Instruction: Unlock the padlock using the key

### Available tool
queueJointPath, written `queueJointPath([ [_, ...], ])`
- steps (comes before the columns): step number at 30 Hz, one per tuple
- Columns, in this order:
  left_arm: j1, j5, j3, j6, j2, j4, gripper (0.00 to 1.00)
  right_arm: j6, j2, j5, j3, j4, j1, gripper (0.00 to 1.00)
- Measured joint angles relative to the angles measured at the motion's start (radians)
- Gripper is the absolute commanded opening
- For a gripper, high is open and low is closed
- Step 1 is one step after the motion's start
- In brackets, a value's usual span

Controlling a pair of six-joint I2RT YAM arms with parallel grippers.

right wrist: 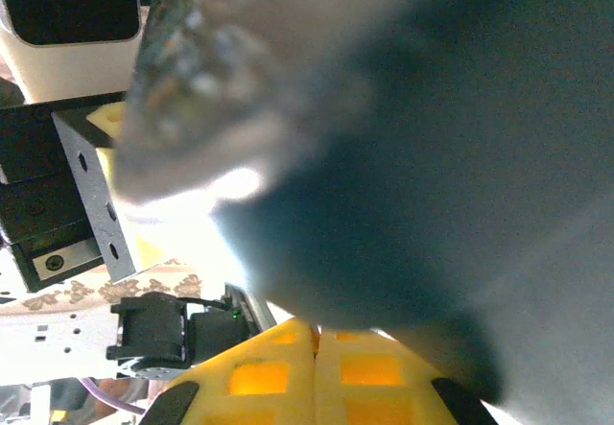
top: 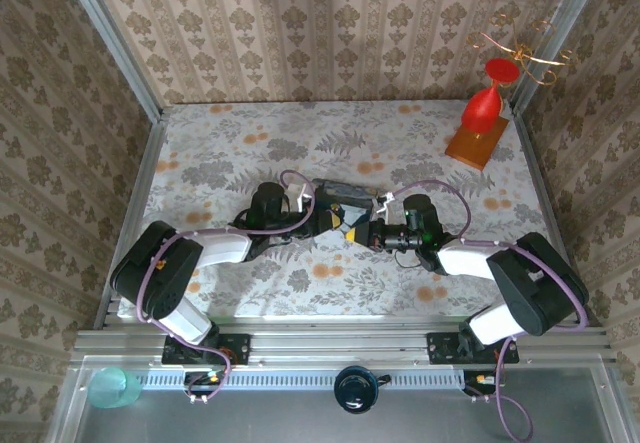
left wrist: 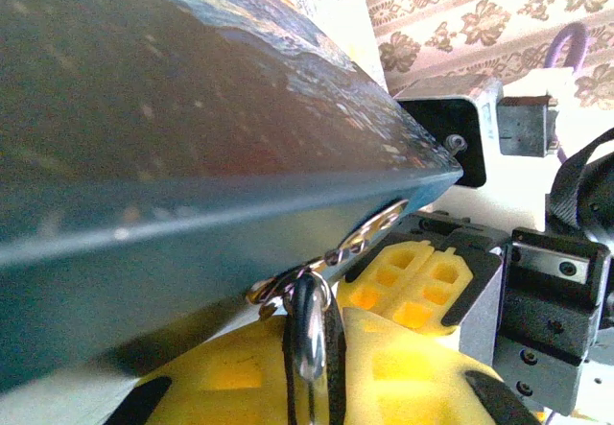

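Both arms meet over the middle of the table beside the blue swirl-painted tin (top: 338,191). My left gripper (left wrist: 309,300) is shut on a small black piece with a silvery loop, the padlock (left wrist: 313,334). Thin silvery rings (left wrist: 369,235) run from it up to the corner of the tin (left wrist: 192,156), which looms close above. My right gripper (right wrist: 317,327) is shut, its yellow fingers (left wrist: 413,281) pressed together just right of the padlock, under the tin (right wrist: 432,156). The key is hidden. From above, the left gripper (top: 338,223) and the right gripper (top: 360,229) nearly touch.
A red vase on a wooden block (top: 480,123) stands at the back right with a gold wire ornament (top: 530,53) above it. Wallpapered walls close in the table on three sides. A metal rail (top: 340,343) runs along the near edge, with a teal cup (top: 113,387) below it.
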Motion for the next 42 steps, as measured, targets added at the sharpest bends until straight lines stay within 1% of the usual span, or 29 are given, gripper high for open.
queueJointPath([
  [13,-0.001,-0.003,0.0,-0.047,0.018,0.065,0.0,0.096,0.041,-0.018,-0.042,0.172,-0.034,0.0],
  [17,-0.006,-0.019,-0.002,-0.061,0.018,0.075,0.0,0.126,0.061,-0.018,-0.045,0.221,-0.039,0.0],
  [33,-0.06,-0.129,-0.002,-0.113,0.065,0.154,0.0,0.196,0.071,0.026,-0.068,0.238,-0.057,0.0],
  [38,-0.067,-0.148,0.003,-0.116,0.066,0.156,0.0,0.225,0.072,0.044,-0.068,0.242,-0.07,0.0],
  [42,-0.07,-0.16,0.006,-0.12,0.069,0.161,0.0,0.256,0.101,0.043,-0.068,0.284,-0.085,0.0],
])
